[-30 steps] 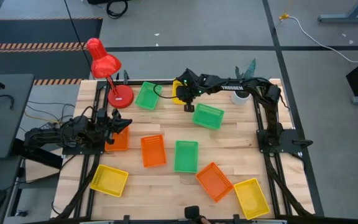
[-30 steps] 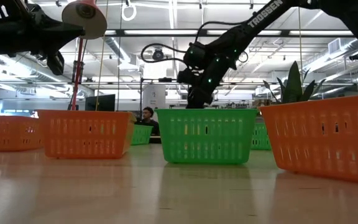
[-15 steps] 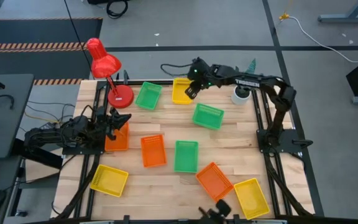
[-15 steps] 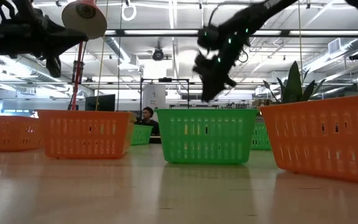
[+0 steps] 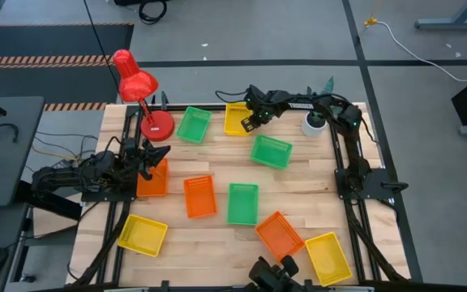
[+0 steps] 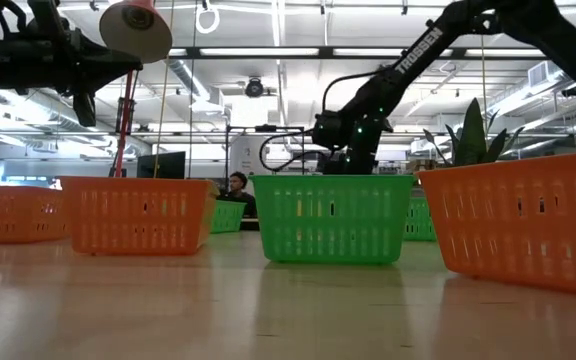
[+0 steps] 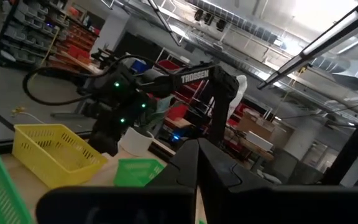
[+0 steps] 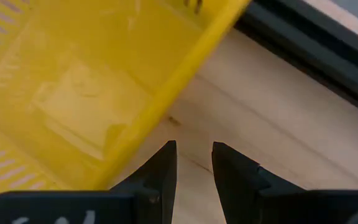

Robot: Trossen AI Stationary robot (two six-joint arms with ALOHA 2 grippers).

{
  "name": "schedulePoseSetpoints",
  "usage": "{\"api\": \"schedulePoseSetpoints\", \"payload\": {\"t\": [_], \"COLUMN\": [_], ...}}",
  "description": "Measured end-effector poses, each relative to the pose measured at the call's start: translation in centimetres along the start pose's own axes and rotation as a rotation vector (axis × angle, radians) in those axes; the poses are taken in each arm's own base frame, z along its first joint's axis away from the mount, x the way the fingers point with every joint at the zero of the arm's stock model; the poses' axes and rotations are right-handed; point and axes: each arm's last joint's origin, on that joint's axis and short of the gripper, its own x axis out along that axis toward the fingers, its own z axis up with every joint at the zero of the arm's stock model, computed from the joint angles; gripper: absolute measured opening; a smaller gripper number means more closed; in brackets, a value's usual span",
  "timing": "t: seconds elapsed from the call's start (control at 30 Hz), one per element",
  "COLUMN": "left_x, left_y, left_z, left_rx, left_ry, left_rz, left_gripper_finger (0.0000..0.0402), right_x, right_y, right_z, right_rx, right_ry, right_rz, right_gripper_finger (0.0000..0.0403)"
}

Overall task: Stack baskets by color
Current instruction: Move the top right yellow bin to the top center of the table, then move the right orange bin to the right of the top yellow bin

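Note:
Nine baskets lie scattered on the wooden table, among them a yellow basket (image 5: 237, 118) at the far edge, between a green basket (image 5: 193, 124) and another green basket (image 5: 271, 152). My right gripper (image 5: 250, 124) points down at that yellow basket's right side. Its fingers (image 8: 194, 155) are open over bare wood just outside the yellow rim (image 8: 185, 74), with nothing between them. My left gripper (image 5: 156, 154) is shut and waits level above an orange basket (image 5: 152, 180) at the table's left edge.
More baskets stand nearer: orange (image 5: 200, 196), green (image 5: 242, 203), orange (image 5: 279, 236), yellow (image 5: 143, 234), yellow (image 5: 327, 257). A red lamp (image 5: 136, 85) stands far left and a white plant pot (image 5: 314, 124) far right. A dark frame rail (image 8: 316, 56) runs close beyond the yellow basket.
My right gripper rose from between the yellow basket and the green one beside it and rolled about its own axis. It then sank again a little nearer the far edge, beside the yellow basket's rim. The baskets have stayed where they were.

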Motion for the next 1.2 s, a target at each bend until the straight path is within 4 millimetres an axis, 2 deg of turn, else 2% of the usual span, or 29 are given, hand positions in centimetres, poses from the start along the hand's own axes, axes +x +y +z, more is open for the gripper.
{"api": "schedulePoseSetpoints", "payload": {"t": [0.13,0.4,0.6,0.7,0.83,0.97,1.07,1.2], "left_x": [0.0,0.1,2.1,3.7,6.2,8.9,10.9,13.2], "left_y": [0.4,0.2,-0.4,-0.6,-0.5,0.1,0.7,1.5], "left_z": [-0.1,1.0,1.9,2.2,2.9,4.3,5.3,6.7], "left_rx": [-0.064,-0.043,-0.026,-0.029,-0.049,-0.054,-0.025,0.033], "left_ry": [-0.023,0.203,0.361,0.482,0.607,0.682,0.751,0.792], "left_rz": [0.117,0.368,0.471,0.507,0.597,0.671,0.671,0.675], "left_gripper_finger": [0.0004,0.0002,0.0001,0.0001,0.0002,0.0007,0.0007,0.0007], "right_x": [-0.4,-0.9,-1.0,-1.9,-5.8,-10.7,-14.3,-17.6], "right_y": [0.4,0.5,0.5,0.4,0.3,1.7,3.3,5.8], "right_z": [0.5,0.9,1.3,1.3,1.2,0.2,-1.7,-5.6], "right_rx": [-0.029,-0.062,-0.078,-0.075,-0.091,-0.144,-0.232,-0.504], "right_ry": [-0.059,-0.088,-0.129,-0.127,-0.158,-0.208,-0.204,-0.13], "right_rz": [0.024,0.064,0.061,0.059,0.047,0.076,0.141,0.204], "right_gripper_finger": [0.0107,0.0107,0.0107,0.0107,0.0107,0.0107,0.0107,0.0107]}}
